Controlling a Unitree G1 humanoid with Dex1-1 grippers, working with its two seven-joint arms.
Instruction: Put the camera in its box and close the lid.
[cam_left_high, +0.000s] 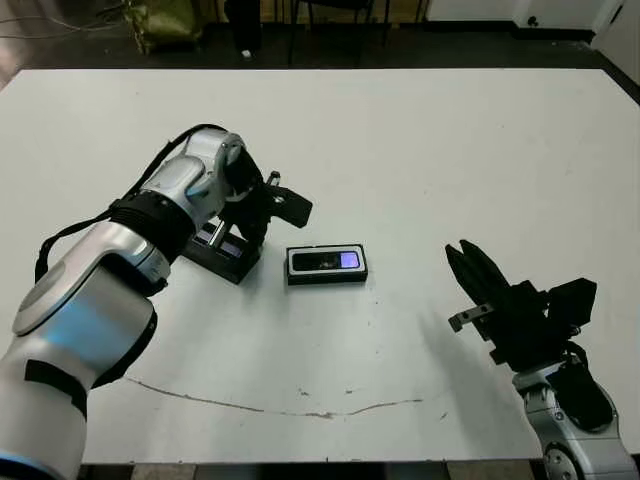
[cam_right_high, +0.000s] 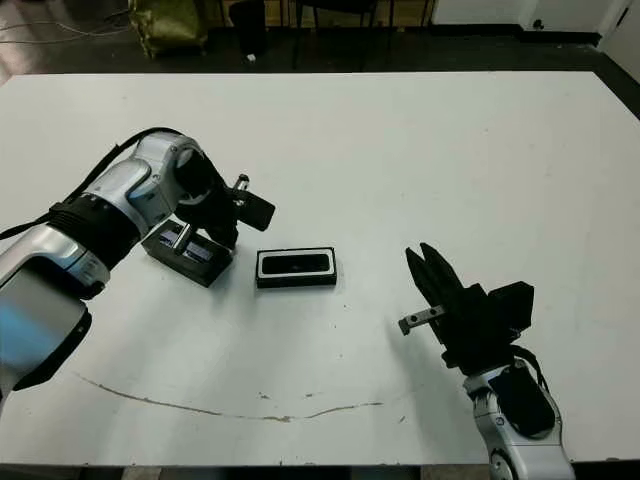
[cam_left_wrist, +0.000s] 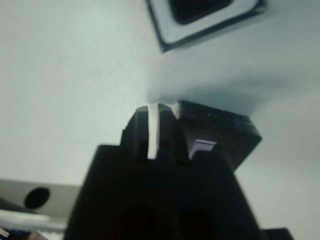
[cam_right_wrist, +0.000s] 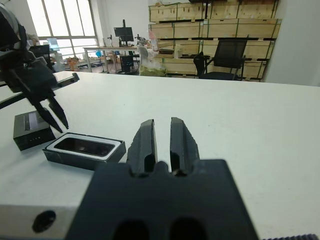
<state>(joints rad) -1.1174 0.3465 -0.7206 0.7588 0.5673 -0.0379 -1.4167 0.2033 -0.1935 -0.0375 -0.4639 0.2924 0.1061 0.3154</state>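
The camera (cam_left_high: 326, 262) already lies in the box (cam_left_high: 327, 278), mid-bench. The lid (cam_left_high: 222, 249) sits beside it, not yet on. The left pincer (cam_right_wrist: 54, 114) hovers closed over the lid; the right pincer (cam_right_wrist: 162, 141) is near-closed, empty, toward the bench's near edge.

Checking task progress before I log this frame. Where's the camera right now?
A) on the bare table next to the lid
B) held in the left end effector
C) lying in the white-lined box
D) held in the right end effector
C. The camera lies inside the box, its glossy black front reflecting purplish light, while the lid sits apart under the left end effector, and the right end effector holds nothing.
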